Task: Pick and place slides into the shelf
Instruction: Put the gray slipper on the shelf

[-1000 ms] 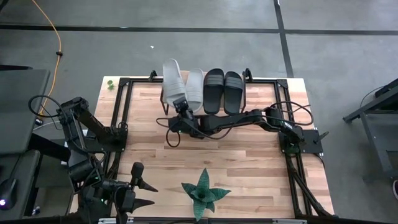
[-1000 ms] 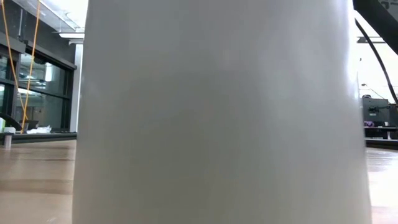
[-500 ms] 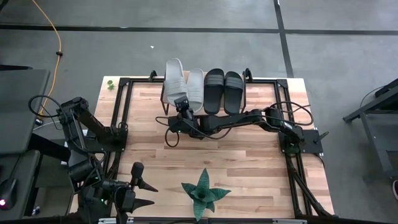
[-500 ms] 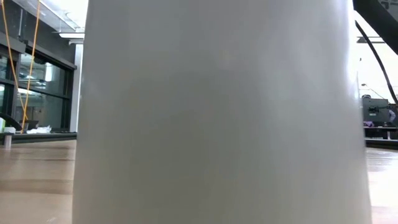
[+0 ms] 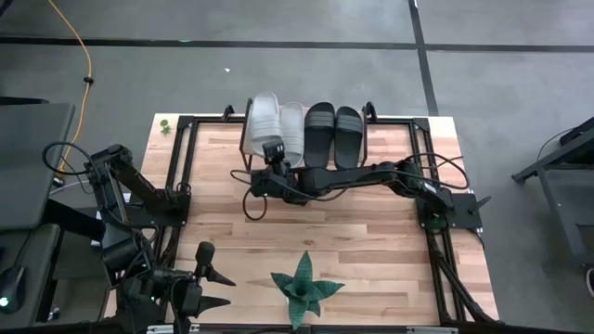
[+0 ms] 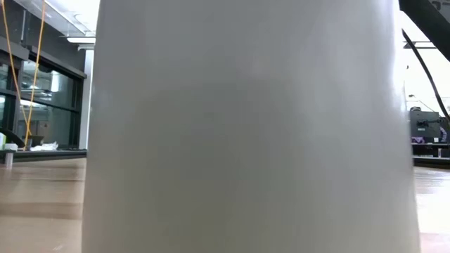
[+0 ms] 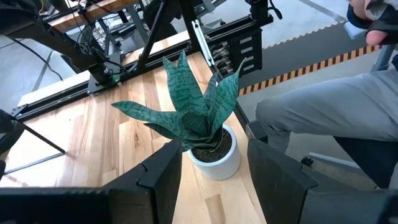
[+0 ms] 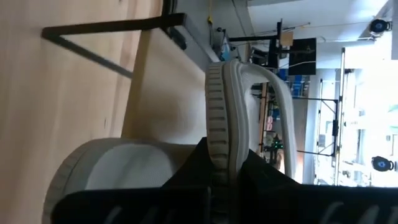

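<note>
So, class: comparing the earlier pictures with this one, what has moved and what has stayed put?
The right end effector, shut on the leftmost grey slide, has swung it from slanting to parallel beside the other grey slide on the shelf. The black slides, the plant and the left end effector stayed put.

Four slides in row at table's far edge, on shelf. Leftmost pale grey-beige slide (image 5: pixel 264 119) held by its near end, pinched on edge in right gripper (image 5: pixel 273 151); right wrist view shows ribbed sole rim (image 8: pixel 219 112) upright between dark fingers. Second pale slide (image 5: pixel 291 127) just beside it, flat. Two black slides (image 5: pixel 318 131) and (image 5: pixel 348 133) side by side to right, wide straps up. Shelf (image 5: pixel 247 160): thin dark legs and light plank (image 8: pixel 163 81) visible beneath the slides.
</note>
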You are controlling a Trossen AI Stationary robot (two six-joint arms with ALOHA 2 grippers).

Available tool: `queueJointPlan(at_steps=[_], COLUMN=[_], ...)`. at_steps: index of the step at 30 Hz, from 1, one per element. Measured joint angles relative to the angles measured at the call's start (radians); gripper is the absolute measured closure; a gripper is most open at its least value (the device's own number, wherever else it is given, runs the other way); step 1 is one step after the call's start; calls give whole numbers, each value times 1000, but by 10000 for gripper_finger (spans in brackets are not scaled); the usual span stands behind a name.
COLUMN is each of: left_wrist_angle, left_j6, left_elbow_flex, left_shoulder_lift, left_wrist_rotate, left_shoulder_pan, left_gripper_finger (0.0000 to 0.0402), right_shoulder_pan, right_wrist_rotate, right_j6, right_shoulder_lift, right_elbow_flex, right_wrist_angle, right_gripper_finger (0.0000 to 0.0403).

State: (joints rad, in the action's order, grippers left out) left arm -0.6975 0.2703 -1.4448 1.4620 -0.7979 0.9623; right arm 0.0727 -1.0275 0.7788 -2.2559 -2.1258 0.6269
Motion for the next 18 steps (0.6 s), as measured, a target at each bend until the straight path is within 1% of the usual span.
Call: queueJointPlan(at_steps=[4, 9, 13, 18], left_wrist_angle=[0, 0, 0, 0], left_j6=[0, 0, 0, 0], left_elbow_flex=[0, 0, 0, 0], left_shoulder_lift=[0, 0, 0, 0], left_wrist_rotate=[0, 0, 0, 0], left_shoulder_pan=[0, 0, 0, 0], left_gripper_finger=[232, 231, 231, 231], right_shoulder_pan=[0, 0, -1, -3], right_wrist_rotate=[0, -7, 16, 8], right_j6=[-4, 8, 11, 33], right_shoulder_lift=[0, 0, 0, 0], right_elbow_flex=[2, 2, 2, 2], right_wrist_angle=[32, 35, 39, 37], right_gripper_finger=[400, 400, 400, 400])
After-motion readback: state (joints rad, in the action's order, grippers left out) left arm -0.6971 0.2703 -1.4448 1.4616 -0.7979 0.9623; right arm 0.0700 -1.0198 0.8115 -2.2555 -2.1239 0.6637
